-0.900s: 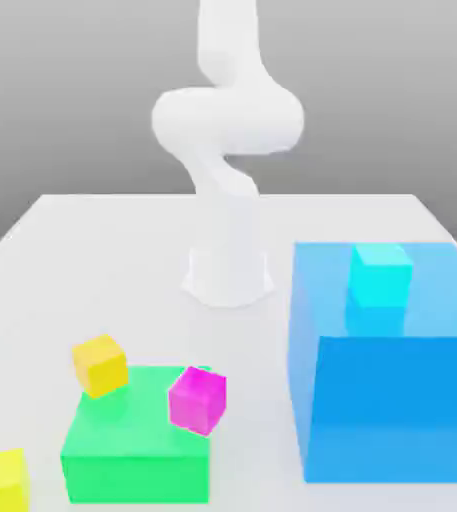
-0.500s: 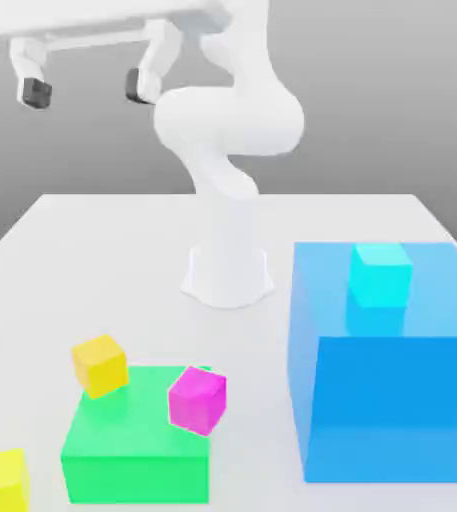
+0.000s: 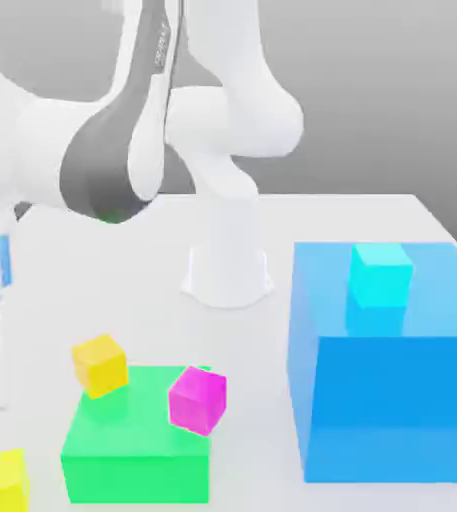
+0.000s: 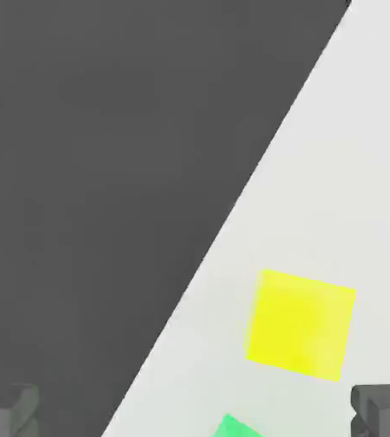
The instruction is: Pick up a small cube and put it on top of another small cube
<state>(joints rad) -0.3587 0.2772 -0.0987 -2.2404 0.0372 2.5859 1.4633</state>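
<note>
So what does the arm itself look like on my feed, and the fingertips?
The arm is smooth glossy white with rounded joints, rising from a round white base. One link shows a dark grey band with faint lettering. In the hand view, the gripper has dark grey, blocky fingertips.

exterior view faces the arm's base across the table (image 3: 272, 210); hand view looks down onto its edge.

A magenta cube (image 3: 197, 399) sits on the green block (image 3: 137, 450), beside the golden-yellow cube (image 3: 100, 364).
</note>
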